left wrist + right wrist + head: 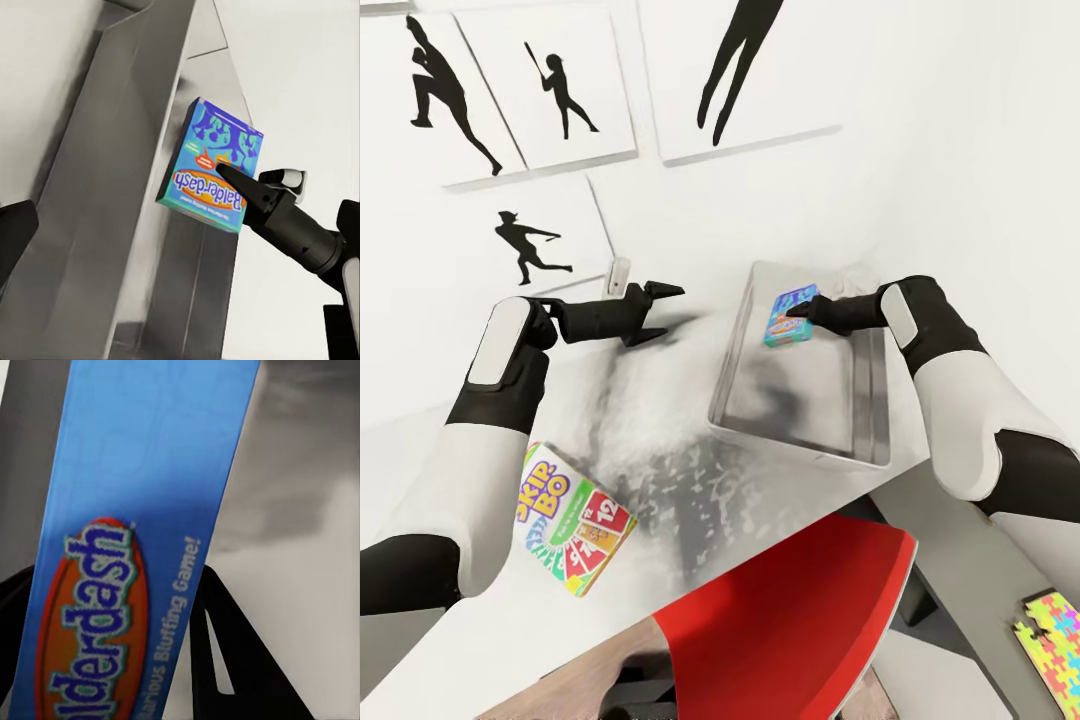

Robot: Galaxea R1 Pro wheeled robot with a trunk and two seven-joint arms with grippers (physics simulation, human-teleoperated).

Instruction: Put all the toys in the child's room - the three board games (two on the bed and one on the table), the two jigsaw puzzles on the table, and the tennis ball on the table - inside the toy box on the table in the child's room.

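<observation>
The right claw [808, 314] is clamped on a small blue board game [791, 315], holding it above the grey toy box [760, 425]. The left claw [657, 312] hovers nearby over the tabletop [660, 470], spread wide and holding nothing.

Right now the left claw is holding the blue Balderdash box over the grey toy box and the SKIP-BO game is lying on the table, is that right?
Not quite: it is the right claw that holds the blue Balderdash box over the toy box, as the head view shows. The left claw is open and holds nothing. The SKIP-BO game does lie on the table.
</observation>
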